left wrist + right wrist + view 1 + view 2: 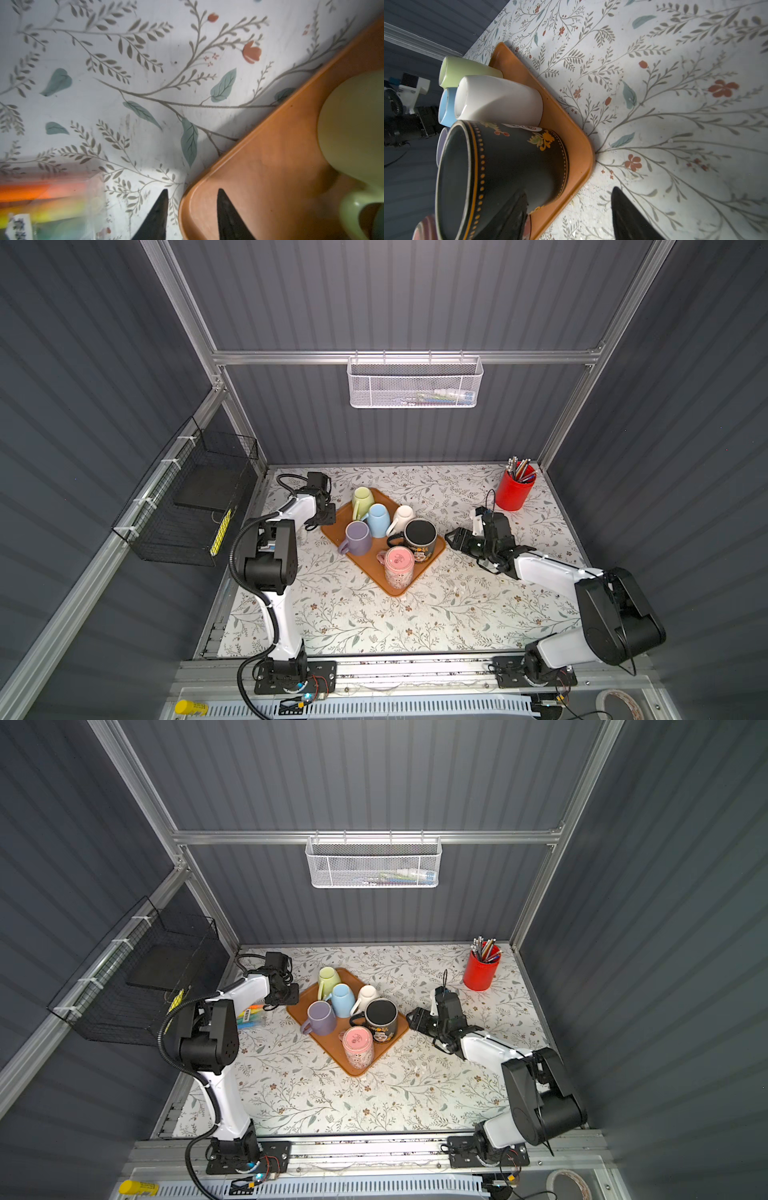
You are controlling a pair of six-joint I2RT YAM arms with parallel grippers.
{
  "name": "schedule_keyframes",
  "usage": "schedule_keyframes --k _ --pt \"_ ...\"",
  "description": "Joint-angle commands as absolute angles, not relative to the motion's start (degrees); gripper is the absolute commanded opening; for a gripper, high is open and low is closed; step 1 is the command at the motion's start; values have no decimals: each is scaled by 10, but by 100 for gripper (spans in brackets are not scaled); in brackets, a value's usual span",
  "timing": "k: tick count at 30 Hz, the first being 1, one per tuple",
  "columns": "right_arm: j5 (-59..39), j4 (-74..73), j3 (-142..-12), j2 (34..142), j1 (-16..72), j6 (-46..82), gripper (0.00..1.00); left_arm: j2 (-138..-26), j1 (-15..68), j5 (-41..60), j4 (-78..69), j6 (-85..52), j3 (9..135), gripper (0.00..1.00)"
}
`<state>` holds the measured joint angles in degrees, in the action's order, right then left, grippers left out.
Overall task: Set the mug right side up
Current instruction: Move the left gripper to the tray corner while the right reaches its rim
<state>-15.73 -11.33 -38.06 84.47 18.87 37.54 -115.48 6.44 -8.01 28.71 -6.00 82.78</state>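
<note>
R claw [451,539] hangs just beside upright blk mug [420,534] on tray [371,559].

white links [284,626], black joints [270,560], corrugated cable [233,551].

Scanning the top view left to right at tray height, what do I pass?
In a top view: black wire basket, left tool, purple mug, black mug, right tool, red pencil cup.
</note>
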Motion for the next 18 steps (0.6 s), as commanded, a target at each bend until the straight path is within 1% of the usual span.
schedule_keyframes --k 1,8,13,18 --pt "-164 -128 -404 862 191 378 64 -1165 66 -70 311 -52 847 38" --pt "-168 -135 -421 905 191 381 63 -1186 66 -81 319 -52 855 33" --pt "-166 -125 -437 932 190 379 62 -1190 66 -81 319 -55 852 23" --pt "-168 -123 -451 954 186 380 60 -1187 66 -77 320 -59 846 17"
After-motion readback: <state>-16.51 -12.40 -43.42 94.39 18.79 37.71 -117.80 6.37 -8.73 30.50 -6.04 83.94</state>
